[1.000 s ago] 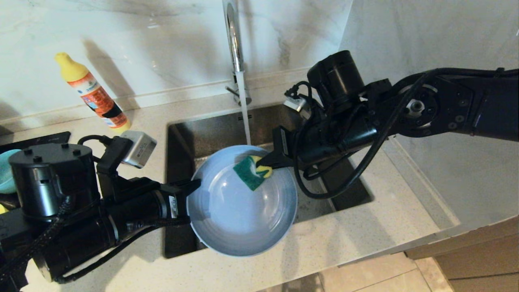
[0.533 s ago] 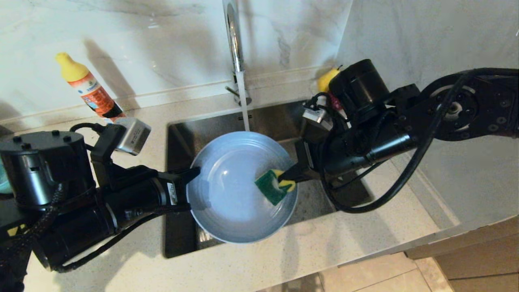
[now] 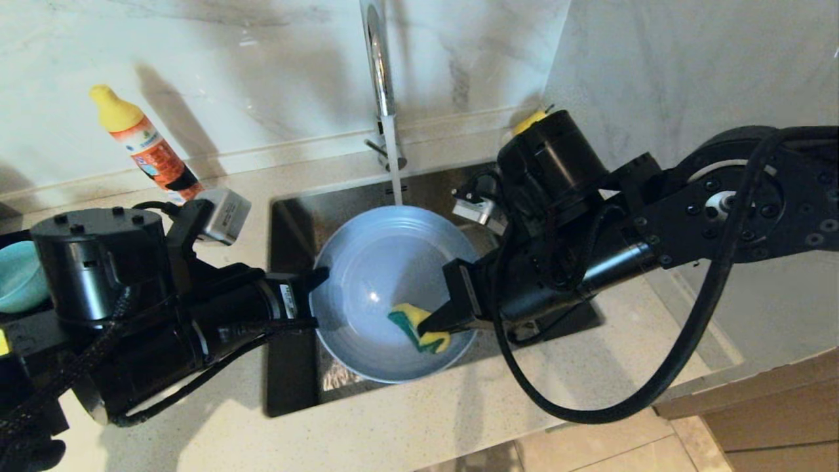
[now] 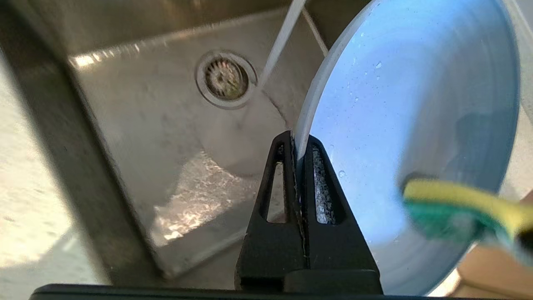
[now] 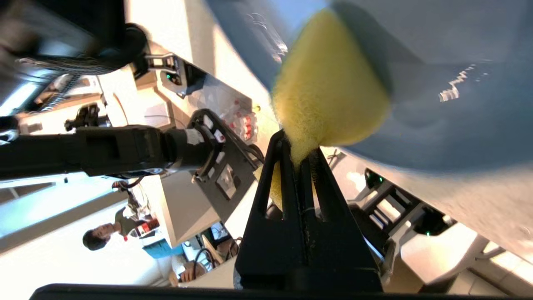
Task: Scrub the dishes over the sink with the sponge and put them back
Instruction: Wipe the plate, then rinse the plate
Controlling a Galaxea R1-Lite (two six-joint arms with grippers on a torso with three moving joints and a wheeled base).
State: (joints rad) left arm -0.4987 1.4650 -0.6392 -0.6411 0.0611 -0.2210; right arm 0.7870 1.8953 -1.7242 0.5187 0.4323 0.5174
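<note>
The grey-blue plate (image 3: 380,275) is held tilted over the sink (image 3: 295,223), its inside facing up and toward me. My left gripper (image 3: 319,278) is shut on the plate's left rim (image 4: 310,121), one finger on each face. My right gripper (image 3: 432,323) is shut on the yellow and green sponge (image 3: 413,326), which presses against the plate's inner surface near its front rim. In the right wrist view the sponge's yellow face (image 5: 329,91) is turned to the camera. A teal-blue bowl (image 3: 16,275) sits at the far left.
Water runs from the chrome tap (image 3: 377,59) down behind the plate's far rim toward the drain (image 4: 226,78). An orange detergent bottle (image 3: 147,147) with a yellow cap stands on the counter at the back left. The counter's front edge (image 3: 459,419) lies below the sink.
My right gripper has swept the sponge from the plate's far rim, round its right side, to the near rim. The left gripper has moved the plate slightly away.
</note>
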